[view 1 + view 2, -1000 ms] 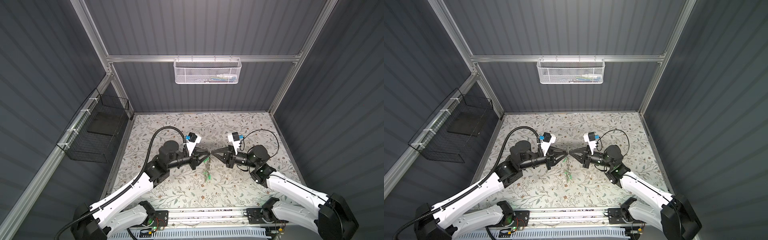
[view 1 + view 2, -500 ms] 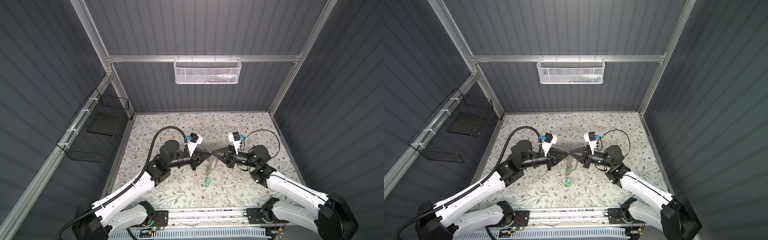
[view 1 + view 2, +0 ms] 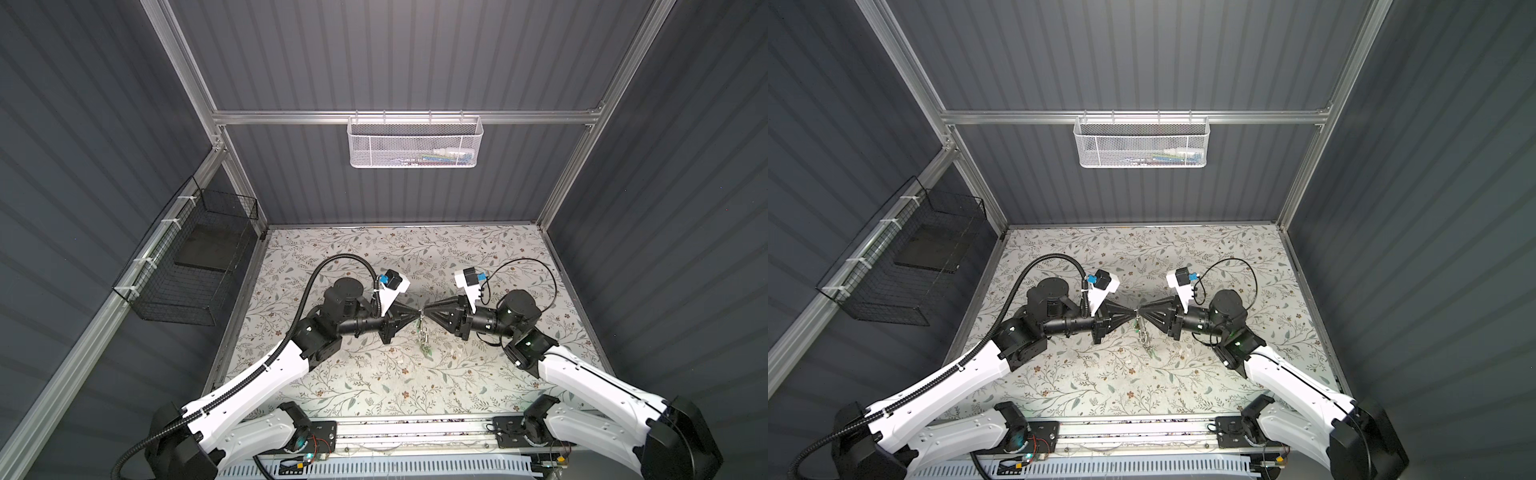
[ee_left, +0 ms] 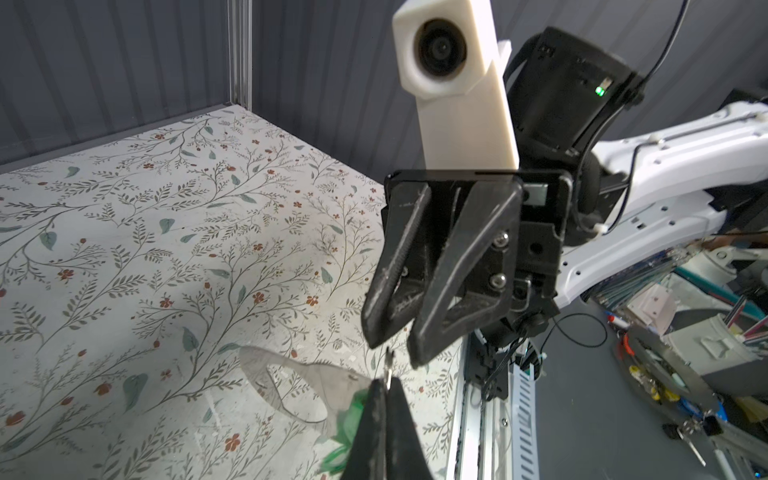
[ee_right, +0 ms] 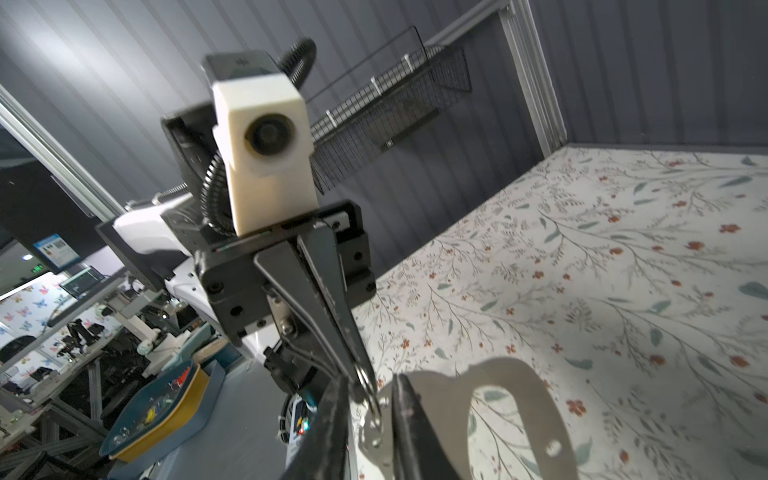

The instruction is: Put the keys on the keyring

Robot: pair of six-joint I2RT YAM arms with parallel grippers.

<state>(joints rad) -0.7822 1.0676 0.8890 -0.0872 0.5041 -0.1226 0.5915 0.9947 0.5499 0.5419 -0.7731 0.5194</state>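
Green keys (image 3: pixel 424 338) dangle under the left hand (image 3: pixel 418 321), which is clamped shut on their silver ring (image 4: pixel 388 370). The right hand (image 3: pixel 425 320), jaws apart, meets it tip to tip. Wrist views alone make out the grey keyring (image 5: pixel 507 372) beside it. Beyond it, the white mesh basket (image 3: pixel 415 143) holds small oddments and the black wire basket (image 3: pixel 178 291) a dark slab.

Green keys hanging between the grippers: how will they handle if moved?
Probably floppy: the keys dangle in a loose string below the left gripper, jaws shut. Likely light, since that narrow pinch carries them. Expect swinging if moved fast.
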